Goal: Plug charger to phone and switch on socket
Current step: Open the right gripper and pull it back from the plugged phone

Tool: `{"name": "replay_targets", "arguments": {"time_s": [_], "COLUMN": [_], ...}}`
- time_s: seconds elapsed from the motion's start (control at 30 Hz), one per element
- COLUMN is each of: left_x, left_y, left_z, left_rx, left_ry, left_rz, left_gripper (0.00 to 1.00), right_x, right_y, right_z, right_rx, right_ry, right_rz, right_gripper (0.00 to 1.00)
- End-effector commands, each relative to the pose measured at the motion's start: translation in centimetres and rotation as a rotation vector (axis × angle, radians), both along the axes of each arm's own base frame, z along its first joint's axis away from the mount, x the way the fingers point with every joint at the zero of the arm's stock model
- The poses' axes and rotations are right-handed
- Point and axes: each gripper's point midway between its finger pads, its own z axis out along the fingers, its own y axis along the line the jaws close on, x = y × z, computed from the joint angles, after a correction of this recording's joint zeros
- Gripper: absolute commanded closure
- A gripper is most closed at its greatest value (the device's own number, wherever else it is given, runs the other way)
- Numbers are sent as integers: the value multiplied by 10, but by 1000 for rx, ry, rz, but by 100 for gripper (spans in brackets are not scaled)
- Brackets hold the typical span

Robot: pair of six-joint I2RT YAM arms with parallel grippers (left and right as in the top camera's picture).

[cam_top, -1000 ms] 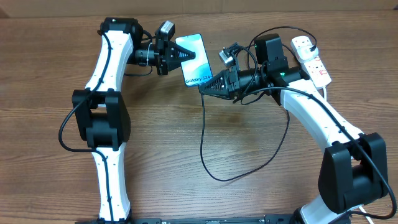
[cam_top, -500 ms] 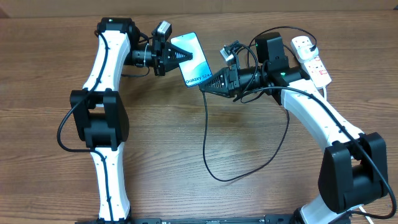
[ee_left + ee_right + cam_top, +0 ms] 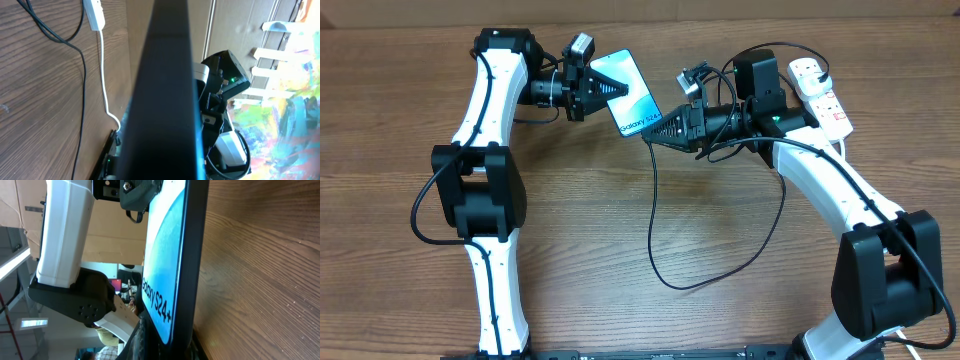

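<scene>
From overhead, the left gripper (image 3: 608, 90) clamped the tilted phone (image 3: 638, 100), and the right gripper (image 3: 656, 134) pinched the charger (image 3: 649, 215) at the phone's lower end, the socket (image 3: 823, 98) lying far right. The left wrist view showed the phone's dark edge (image 3: 165, 90). The right wrist view showed its blue screen (image 3: 162, 265).

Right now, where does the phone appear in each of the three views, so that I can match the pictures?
Overhead: the phone is slanted, upper middle, between the two arms' tips.
Left wrist: edge-on, a dark band running top to bottom through the centre.
Right wrist: centre, blue screen with "Galaxy S24+" text.
Shared landmark: the wooden table, at left in the left wrist view, at right in the right wrist view.
</scene>
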Motion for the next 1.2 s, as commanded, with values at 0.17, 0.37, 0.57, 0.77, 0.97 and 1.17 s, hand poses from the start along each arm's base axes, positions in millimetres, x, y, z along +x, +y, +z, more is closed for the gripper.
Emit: {"name": "replay_targets", "arguments": {"time_s": [0.17, 0.37, 0.57, 0.77, 0.97, 1.17], "left_x": [-18, -18, -10, -5, -10, -18], "left_y": [-18, -17, -1, 22, 35, 33], "left_z": [0, 0, -1, -14, -37, -53], "left_rx": [88, 89, 96, 176, 304, 394], "left_ry": [-120, -112, -113, -114, -196, -289], "left_rz": [-88, -85, -50, -28, -82, -172], "left_gripper": [96, 96, 96, 96, 96, 96], "right_x": [19, 19, 19, 31, 45, 47], "right_y": [0, 0, 0, -8, -41, -85], "right_z": [13, 13, 13, -12, -60, -98], "right_rx": [-5, -6, -7, -124, -381, -639], "right_ry": [-69, -66, -64, -20, 29, 63], "right_rz": [-62, -62, -63, -166, -338, -459], "right_gripper": [96, 62, 15, 5, 2, 1]}}
